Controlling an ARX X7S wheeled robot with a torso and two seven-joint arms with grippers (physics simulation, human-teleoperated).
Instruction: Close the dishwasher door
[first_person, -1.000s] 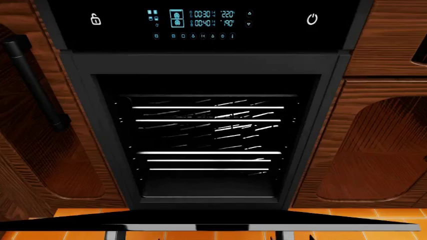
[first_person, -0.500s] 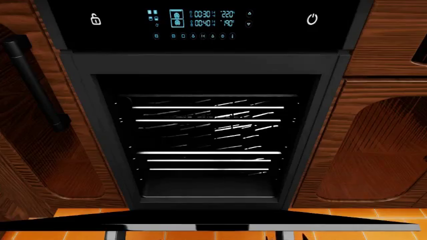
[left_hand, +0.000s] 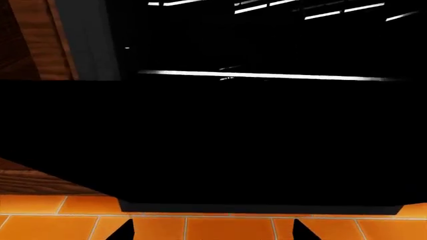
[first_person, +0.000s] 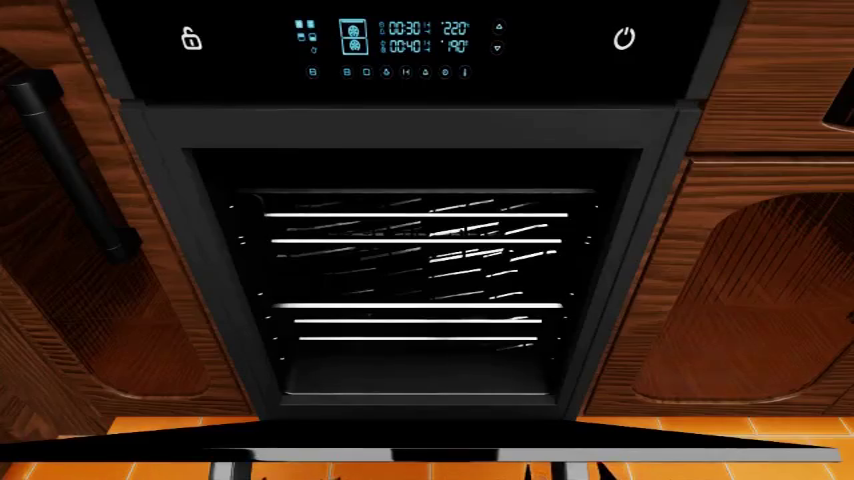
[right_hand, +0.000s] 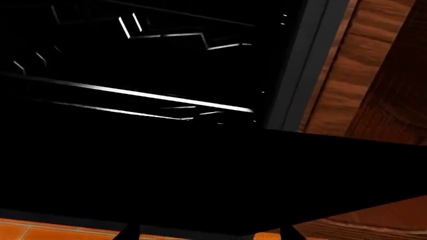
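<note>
Here the dishwasher door (left_hand: 253, 145) hangs flat just beyond both gaping pincers

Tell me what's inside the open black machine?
Inside the dishwasher, shiny metal rack wires run across at several heights. No dishes show on them. The back is too dark to see, but the very bottom shows above the open dishwasher door.
</note>
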